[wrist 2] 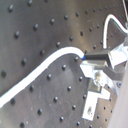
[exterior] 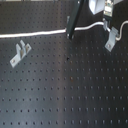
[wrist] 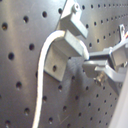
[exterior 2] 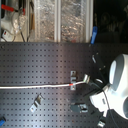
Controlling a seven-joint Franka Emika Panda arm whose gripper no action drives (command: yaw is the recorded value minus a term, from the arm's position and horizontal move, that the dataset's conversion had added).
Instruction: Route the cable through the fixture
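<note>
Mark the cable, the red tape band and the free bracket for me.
cable [exterior: 35,33]: first exterior view, on its straight run.
red tape band [exterior 2: 73,86]: second exterior view, on the band.
free bracket [exterior: 20,53]: first exterior view, on its body.

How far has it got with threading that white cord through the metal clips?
Done: the cable is gripped and stretched across the board. In hand: the gripper carries it toward one fixture. Left: the other fixture stands apart, with no cord in it.
</note>
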